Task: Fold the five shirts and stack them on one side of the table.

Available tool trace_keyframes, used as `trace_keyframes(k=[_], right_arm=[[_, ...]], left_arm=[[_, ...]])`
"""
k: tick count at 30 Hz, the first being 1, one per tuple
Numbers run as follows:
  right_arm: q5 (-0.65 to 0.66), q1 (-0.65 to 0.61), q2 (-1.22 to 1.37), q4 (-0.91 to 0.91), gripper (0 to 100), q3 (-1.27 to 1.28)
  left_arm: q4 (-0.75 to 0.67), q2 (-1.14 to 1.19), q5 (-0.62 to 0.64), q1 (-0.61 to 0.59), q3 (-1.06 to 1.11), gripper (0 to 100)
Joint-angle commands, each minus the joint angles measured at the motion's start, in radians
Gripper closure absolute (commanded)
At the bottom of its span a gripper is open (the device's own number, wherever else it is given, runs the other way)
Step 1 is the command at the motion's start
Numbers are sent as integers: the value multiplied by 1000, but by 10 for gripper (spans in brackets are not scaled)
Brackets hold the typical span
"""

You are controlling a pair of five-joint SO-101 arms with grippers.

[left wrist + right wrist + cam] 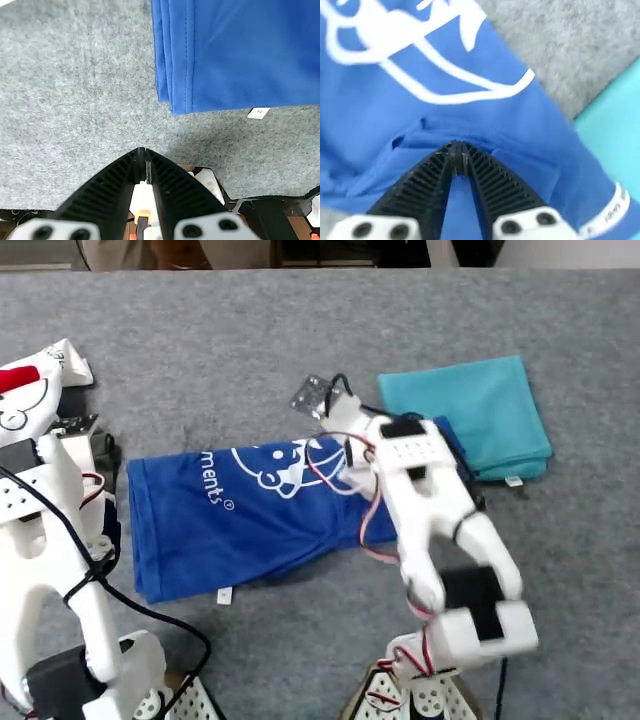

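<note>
Probably size tag (258,113) on blue shirt (240,50)

Grey felt-like table cover (180,335) across whole surface; mottled, flat texture.

L jaws closed, blue shirt (240,50) edge nr, grey mat (75,100)

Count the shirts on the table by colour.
blue shirt: 1
teal shirt, folded: 1
white shirt: 1
Total: at least 3
</note>
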Motion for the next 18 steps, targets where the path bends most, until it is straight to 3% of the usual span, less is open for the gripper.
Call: trace_keyframes(k=[1, 5, 11, 18], right_arm=[[-34, -12, 87, 80, 996, -180], [-29, -19, 67, 396, 996, -386], [-29, 19, -74, 631, 996, -651], [64, 15, -124, 741, 996, -535]], left_arm=[[-3, -30, 0, -9, -5, 982], [-2, -30, 0, -11, -5, 982], [-2, -30, 2, -11, -14, 982], [-8, -19, 29, -14, -14, 933]])
